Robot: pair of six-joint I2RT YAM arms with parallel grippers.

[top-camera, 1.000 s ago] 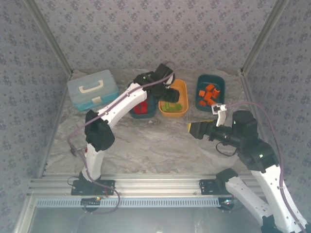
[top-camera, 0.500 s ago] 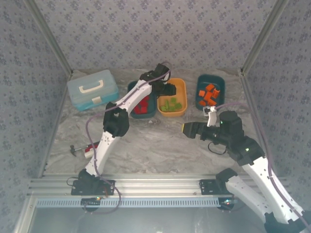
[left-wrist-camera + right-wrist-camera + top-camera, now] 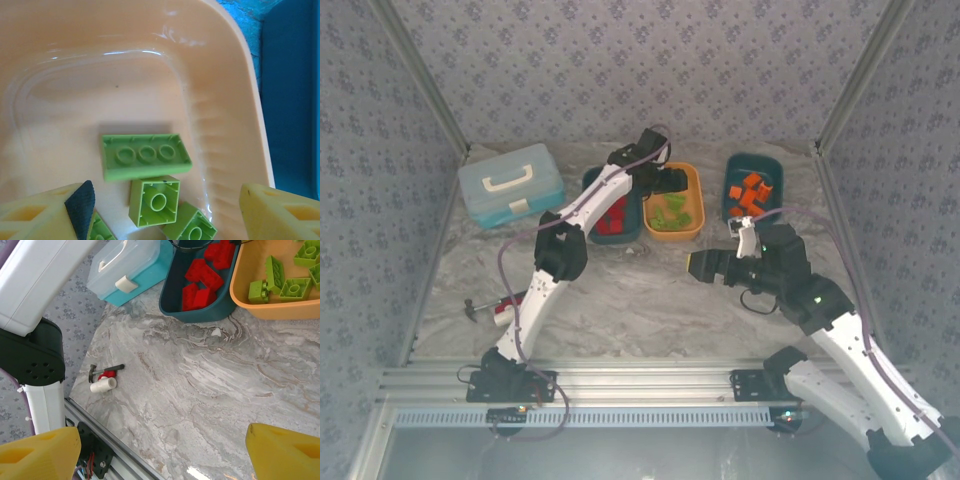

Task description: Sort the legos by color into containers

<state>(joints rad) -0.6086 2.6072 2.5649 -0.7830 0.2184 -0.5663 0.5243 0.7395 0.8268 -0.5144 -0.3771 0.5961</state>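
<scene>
The left claw (image 3: 165, 212) has just spread wide above the orange tub (image 3: 227, 125), and a green lego (image 3: 145, 156) now lies inside with the other greens. The right claw (image 3: 160, 450) waits spread and empty in front of that tub, so sorting looks nearly done

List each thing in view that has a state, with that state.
left gripper, open, empty, over the orange tub.
right gripper, open, empty, above the table.
orange tub, holds green legos.
left teal tub, holds red legos.
right teal tub, holds orange legos.
light blue case, lid shut.
</scene>
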